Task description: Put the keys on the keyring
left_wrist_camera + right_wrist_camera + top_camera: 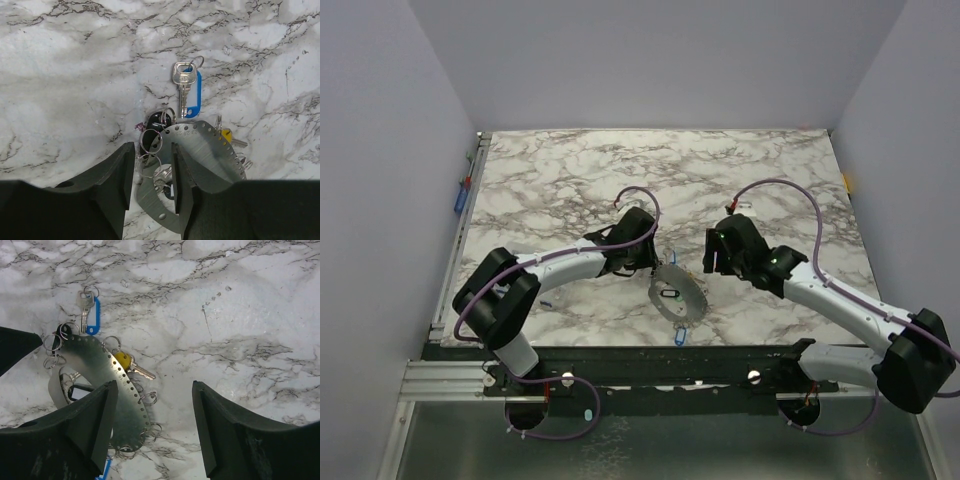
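Black fingers (120, 185) of the left gripper (152, 155) fill the bottom of the left wrist view, above a white marble table (60, 75) with grey veins.
- Jaws: a narrow gap, one finger on each side of the inner band of the keyring (200, 145), a flat silvery metal oval ring plate with holes along its rim. Small wire split rings (150, 141) lie in the gap. Whether the pads press on anything cannot be told.
- Blue-tagged key (184, 82): a silver key with a blue plastic tag, flat on the marble just past the plate's far edge, blade towards the plate.
- Yellow-headed key (227, 135): at the plate's rim, partly hidden by it.
- Small black oval piece (156, 121): beside the split rings.

Right wrist view.
- Right gripper (155, 390): jaws wide, the plate's rim and some split rings in view between them over the marble, holding nothing.
- Keyring (92, 357): reaching into one side of the gap, its near rim passing behind one finger (95, 425).
- Yellow-headed key (122, 361): touching the plate's outer rim.
- Blue-tagged key (84, 307): just beyond the plate.

Top view.
- Keyring (692, 300): flat on the table (550, 180), near the middle of its near edge.
- Left gripper (653, 266): at the plate's far-left rim.
- Right gripper (708, 262): near the plate but apart from it, on the far-right side.
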`<state>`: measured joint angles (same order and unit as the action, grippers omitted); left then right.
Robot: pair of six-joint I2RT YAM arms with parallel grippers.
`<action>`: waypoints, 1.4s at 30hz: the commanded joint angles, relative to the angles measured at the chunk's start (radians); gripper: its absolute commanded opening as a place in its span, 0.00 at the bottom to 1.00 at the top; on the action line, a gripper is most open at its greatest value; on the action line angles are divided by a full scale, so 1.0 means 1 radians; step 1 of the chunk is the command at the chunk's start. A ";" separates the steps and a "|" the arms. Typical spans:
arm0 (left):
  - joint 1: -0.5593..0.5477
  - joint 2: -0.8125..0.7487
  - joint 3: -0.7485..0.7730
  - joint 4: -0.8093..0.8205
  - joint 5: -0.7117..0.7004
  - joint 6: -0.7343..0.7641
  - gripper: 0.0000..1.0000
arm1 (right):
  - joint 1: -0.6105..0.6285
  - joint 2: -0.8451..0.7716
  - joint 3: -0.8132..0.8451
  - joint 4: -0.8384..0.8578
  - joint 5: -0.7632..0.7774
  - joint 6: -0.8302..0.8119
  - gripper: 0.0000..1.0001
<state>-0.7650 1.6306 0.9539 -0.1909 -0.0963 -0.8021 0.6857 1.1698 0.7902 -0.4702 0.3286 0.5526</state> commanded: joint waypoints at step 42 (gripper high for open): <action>-0.277 0.134 0.062 -0.061 -0.268 0.841 0.26 | -0.005 -0.090 -0.058 0.044 -0.085 -0.121 0.70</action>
<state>-1.0447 1.7344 0.9859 -0.2291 -0.3908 -0.0319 0.6846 1.0882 0.7345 -0.4347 0.2649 0.4438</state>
